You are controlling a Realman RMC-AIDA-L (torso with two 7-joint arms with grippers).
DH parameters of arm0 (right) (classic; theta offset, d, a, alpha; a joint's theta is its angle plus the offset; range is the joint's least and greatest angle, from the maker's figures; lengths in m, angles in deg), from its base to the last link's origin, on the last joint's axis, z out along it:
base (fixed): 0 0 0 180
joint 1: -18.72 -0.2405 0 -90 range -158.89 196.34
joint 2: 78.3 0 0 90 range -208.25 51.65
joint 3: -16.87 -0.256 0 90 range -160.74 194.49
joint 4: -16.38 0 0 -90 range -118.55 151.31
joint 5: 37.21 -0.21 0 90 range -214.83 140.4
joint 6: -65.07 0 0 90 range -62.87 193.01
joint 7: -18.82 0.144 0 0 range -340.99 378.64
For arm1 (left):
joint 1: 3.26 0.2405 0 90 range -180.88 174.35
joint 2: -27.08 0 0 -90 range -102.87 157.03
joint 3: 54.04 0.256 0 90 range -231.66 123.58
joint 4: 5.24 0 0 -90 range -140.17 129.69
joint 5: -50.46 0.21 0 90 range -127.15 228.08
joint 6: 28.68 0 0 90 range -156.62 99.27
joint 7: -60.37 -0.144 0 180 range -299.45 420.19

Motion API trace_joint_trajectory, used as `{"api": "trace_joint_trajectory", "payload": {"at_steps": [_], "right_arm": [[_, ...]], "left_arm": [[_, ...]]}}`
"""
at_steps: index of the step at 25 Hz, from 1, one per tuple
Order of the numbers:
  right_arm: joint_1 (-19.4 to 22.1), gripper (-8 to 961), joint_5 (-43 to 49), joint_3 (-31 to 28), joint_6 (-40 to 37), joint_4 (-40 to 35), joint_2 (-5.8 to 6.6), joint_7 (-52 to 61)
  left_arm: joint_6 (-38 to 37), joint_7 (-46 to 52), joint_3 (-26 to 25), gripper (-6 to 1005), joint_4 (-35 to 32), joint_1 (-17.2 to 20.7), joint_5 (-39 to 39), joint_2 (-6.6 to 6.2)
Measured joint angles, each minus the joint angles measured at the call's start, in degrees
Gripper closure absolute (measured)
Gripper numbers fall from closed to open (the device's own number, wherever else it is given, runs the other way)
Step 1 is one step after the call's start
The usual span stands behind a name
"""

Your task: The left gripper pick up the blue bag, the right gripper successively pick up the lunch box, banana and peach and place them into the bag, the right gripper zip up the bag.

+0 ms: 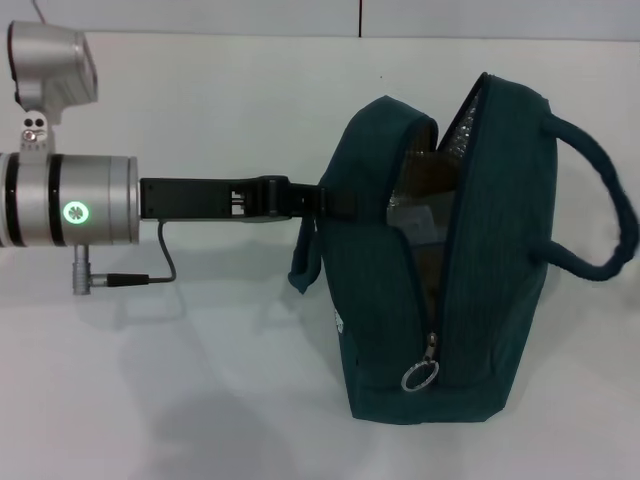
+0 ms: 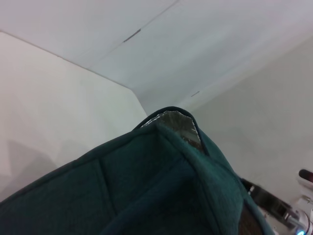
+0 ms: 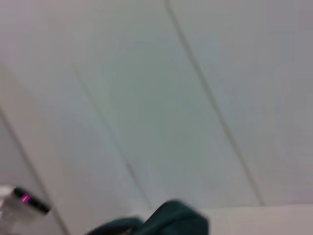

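The blue bag (image 1: 500, 250) fills the right half of the head view, its mouth gaping open and showing silvery lining (image 1: 462, 125). My left gripper (image 1: 330, 200) reaches in from the left and is shut on the bag's near side by one handle (image 1: 305, 262). The other handle (image 1: 605, 200) loops out to the right. The zipper's ring pull (image 1: 420, 377) hangs at the low end of the opening. The bag's fabric also shows in the left wrist view (image 2: 161, 186) and the right wrist view (image 3: 171, 220). Something glossy lies inside the opening, but I cannot make out the lunch box, banana or peach. The right gripper is out of view.
The white table (image 1: 200, 380) stretches around the bag, with a white wall behind (image 1: 200, 15). The left arm's silver wrist with its green ring light (image 1: 76, 212) and a cable (image 1: 150, 275) sit at the left. A silver arm part (image 2: 279, 210) shows beyond the bag.
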Motion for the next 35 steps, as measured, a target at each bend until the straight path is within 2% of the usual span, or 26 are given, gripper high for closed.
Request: {"api": "trace_joint_trajectory", "payload": {"at_steps": [3,6,8,10,11,13,15,20,28,35], "right_arm": [[0.17,322,-3.78,-2.76,-3.40,1.21,-0.11,-2.40],[-0.59,323,-7.46,-2.04,-13.65,3.40,0.10,-4.98],[-1.76,323,-6.86,0.70,-19.91,3.60,0.35,-5.06],[-2.36,323,-5.66,7.36,-22.22,2.69,0.79,-5.63],[-2.41,323,-5.10,11.44,-21.88,2.17,0.95,-6.29],[-2.97,324,-3.32,15.75,-21.70,2.37,1.21,-7.69],[-4.62,324,0.35,17.08,-21.33,4.24,1.01,-9.01],[-9.68,325,9.18,19.03,-19.72,9.34,-0.91,-11.85],[-14.85,326,10.06,28.41,-6.88,15.74,-1.22,-12.32],[-18.07,327,10.06,30.35,-0.27,19.06,-1.47,-12.29]], "left_arm": [[-0.03,-0.04,0.00,940,0.00,0.13,-0.02,0.05],[-0.04,-0.09,0.01,940,0.00,0.18,-0.04,0.14],[-0.04,-0.09,0.01,940,0.00,0.35,-0.05,0.18],[-0.04,-0.09,0.01,940,0.00,0.35,-0.05,0.18],[-0.01,-0.09,0.00,940,0.01,0.62,-0.09,0.19],[-0.01,-0.09,0.00,940,0.00,0.59,-0.13,0.22],[0.01,-0.13,0.00,940,0.00,0.45,-0.15,0.26],[0.10,-0.29,0.00,940,0.04,0.31,-0.63,0.28],[0.19,-0.49,0.01,940,0.80,0.01,-0.68,0.26],[0.44,-0.64,0.00,940,0.83,0.04,-0.67,0.16]]}}
